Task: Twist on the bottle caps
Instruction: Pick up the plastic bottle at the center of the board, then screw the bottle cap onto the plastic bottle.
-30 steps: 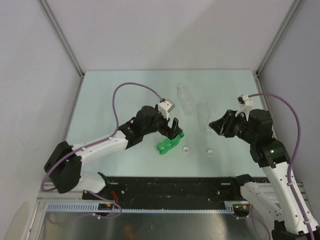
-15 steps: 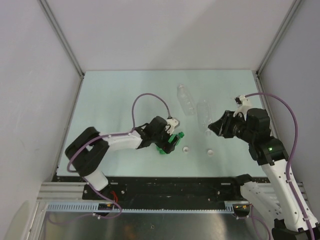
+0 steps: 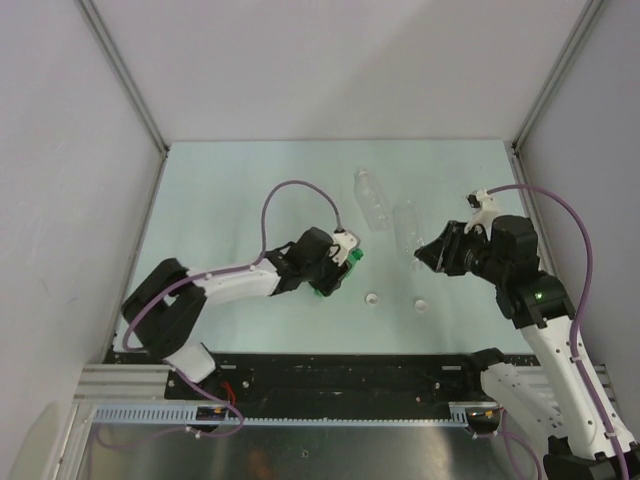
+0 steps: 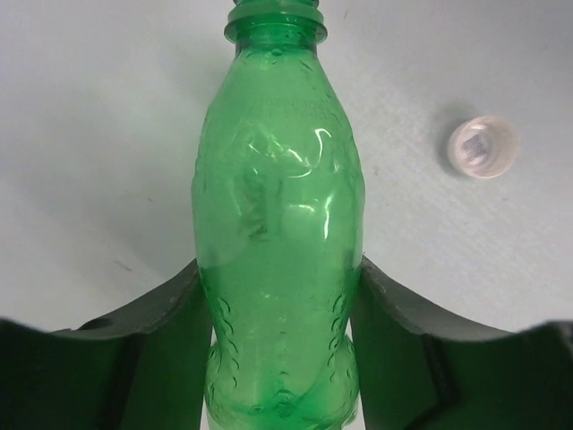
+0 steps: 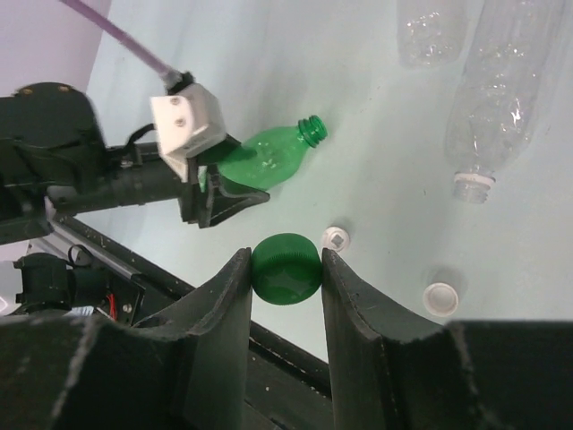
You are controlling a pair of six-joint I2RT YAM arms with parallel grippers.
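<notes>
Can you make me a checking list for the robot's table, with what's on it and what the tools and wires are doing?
Surface: pale green table, no spills seen.
Job's things: green bottle uncapped, in the left tool; green cap in the right tool; two clear bottles lying down; two white caps loose on the table.
Clutter: nothing seen.
Tools: left tool closed on the green bottle's body; right tool pinching the green cap.
Cables: purple cables, one looping over each arm.
Surroundings: grey walls; black rail at the near edge.
</notes>
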